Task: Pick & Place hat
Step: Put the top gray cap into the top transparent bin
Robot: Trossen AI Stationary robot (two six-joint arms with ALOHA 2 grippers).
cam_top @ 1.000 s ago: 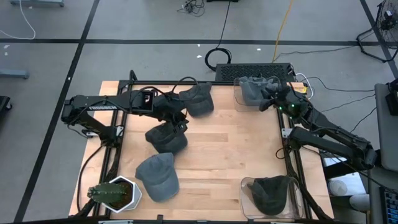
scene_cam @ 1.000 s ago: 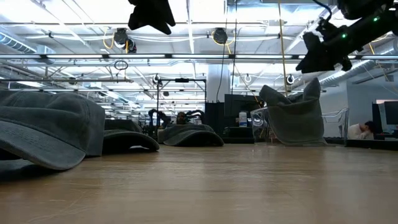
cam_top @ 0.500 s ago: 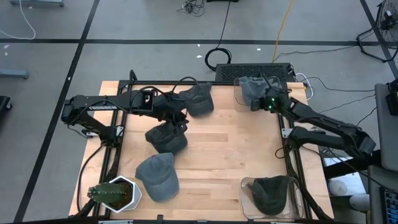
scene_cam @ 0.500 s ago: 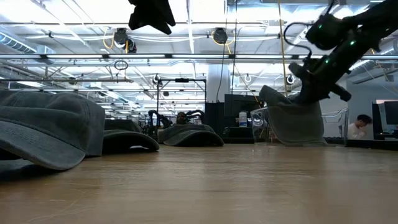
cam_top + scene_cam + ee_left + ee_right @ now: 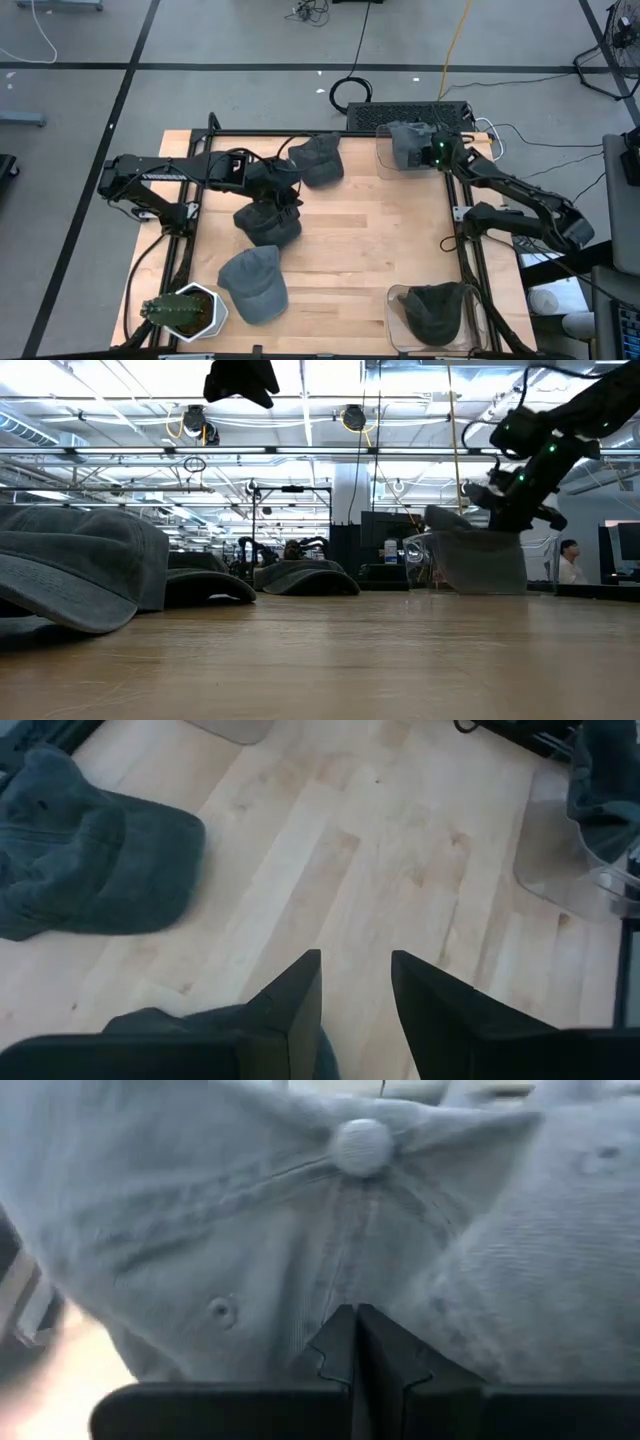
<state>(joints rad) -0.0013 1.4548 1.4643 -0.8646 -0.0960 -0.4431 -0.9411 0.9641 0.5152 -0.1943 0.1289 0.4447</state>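
A grey hat [image 5: 405,143] lies in a clear container [image 5: 383,166] at the table's far right corner. My right gripper [image 5: 428,152] is on it with its fingers shut; the wrist view shows the crown and its top button [image 5: 362,1142]. Three more grey hats lie brim-down on the table: one at the far edge [image 5: 318,160], one mid-left [image 5: 268,224], one near left [image 5: 253,284]. My left gripper [image 5: 287,193] hangs open above the mid-left hat, with nothing between its fingers [image 5: 300,995]. My right gripper rests its shut fingertips [image 5: 357,1335] against the hat's crown cloth [image 5: 340,1285], a little below the top button. It comes slanting down from the table's near right. The hat sits low in the clear container [image 5: 470,560]. Whether cloth is caught between the fingers does not show.
A second clear container [image 5: 395,300] at the near right holds a dark hat [image 5: 437,310]. A potted plant [image 5: 180,311] stands at the near left corner. Bare wood [image 5: 370,240] spreads across the table's middle. Cables and a black box [image 5: 405,112] lie beyond the far edge.
My right gripper has swung toward the far edge and sunk onto the hat in the far container. The hat's upstanding part has gone down lower in the container. My left gripper has kept its place.
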